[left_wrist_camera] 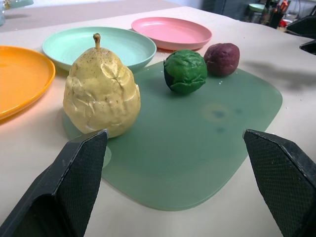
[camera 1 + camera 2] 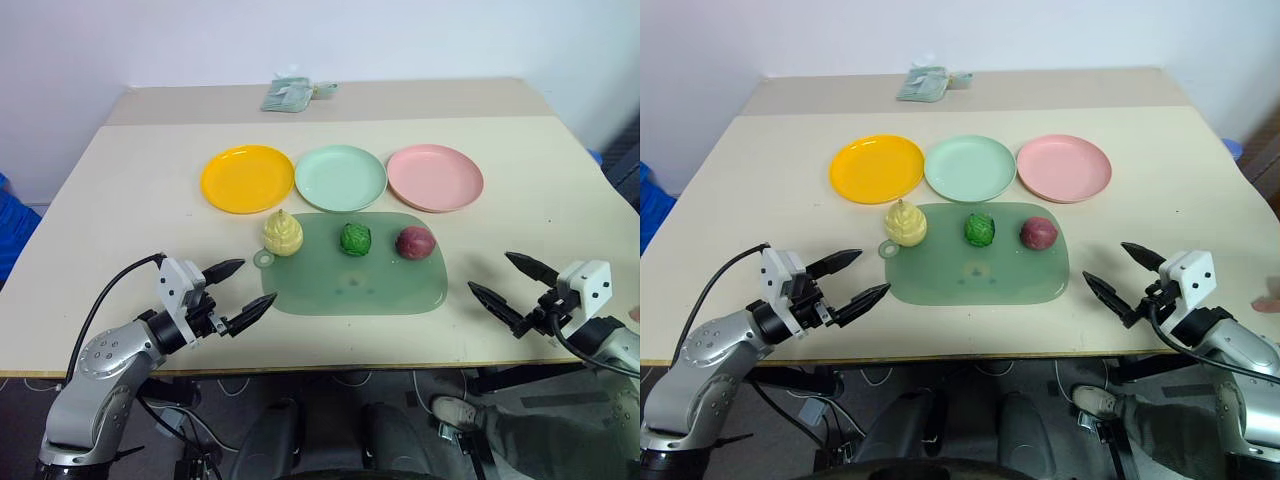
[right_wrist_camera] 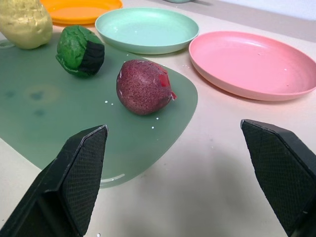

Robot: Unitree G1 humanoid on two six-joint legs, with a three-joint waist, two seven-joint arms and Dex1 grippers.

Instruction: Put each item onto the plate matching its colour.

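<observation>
Nearest, the left hand (image 2: 236,293) and right hand (image 2: 508,280) hovered over the desk (image 2: 120,200) with fingers spread, holding nothing. Between them, on the green mat (image 2: 355,280), sat the yellow item (image 2: 283,233), green ball (image 2: 355,238) and red ball (image 2: 415,242). Beyond lay the yellow plate (image 2: 246,178), green plate (image 2: 340,176) and pink plate (image 2: 434,177).

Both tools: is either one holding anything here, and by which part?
Nothing is held. The left tool and right tool are open over the beige table, apart from the green rounded-rectangular mat.
</observation>
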